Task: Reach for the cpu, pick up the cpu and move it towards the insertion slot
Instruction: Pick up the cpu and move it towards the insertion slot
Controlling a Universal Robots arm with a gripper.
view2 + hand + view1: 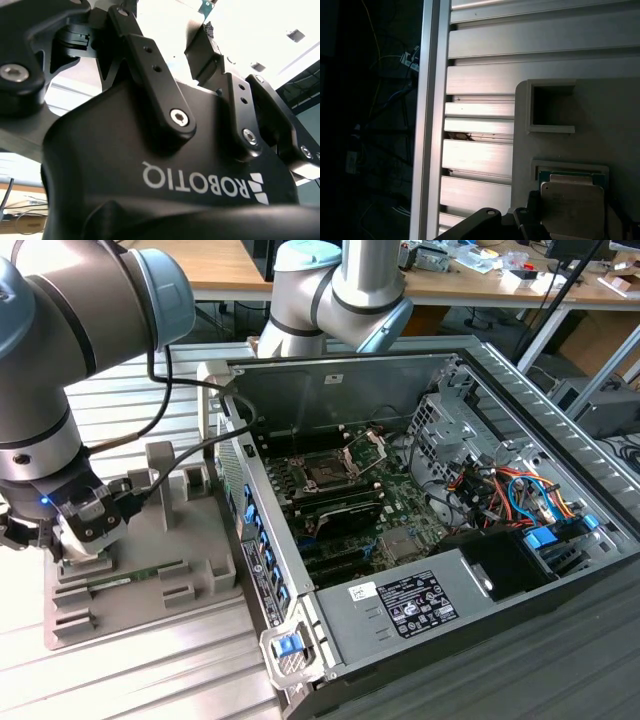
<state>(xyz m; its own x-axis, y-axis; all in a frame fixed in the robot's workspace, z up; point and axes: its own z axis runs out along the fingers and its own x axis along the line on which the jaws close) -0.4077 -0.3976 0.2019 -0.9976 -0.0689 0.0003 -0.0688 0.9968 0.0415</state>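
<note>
On the slatted aluminium tabletop (130, 670), at the exterior view's left, a grey moulded plastic holder (195, 575) is set just beside an open black-and-silver computer case (400, 380). Over the holder's end farthest from the case, the arm's black gripper (72, 540) is held low. The cpu (572, 202), a small flat square chip with a pale silvery face and thin green rim, is seen in the first wrist view lying in a recess of the holder. Dark gripper parts are seen right at its edge, but whether the gripper is open or clamped on the chip cannot be told. An empty square pocket (552, 107) is found near the chip. A long thin green memory stick (125, 580) is laid in the holder close by. The insertion slot (326, 472), a dark square socket in a shiny metal frame with its bracket raised, is located inside the case, well apart from the gripper. Between them the case's upright side wall (255, 540) is interposed.
</note>
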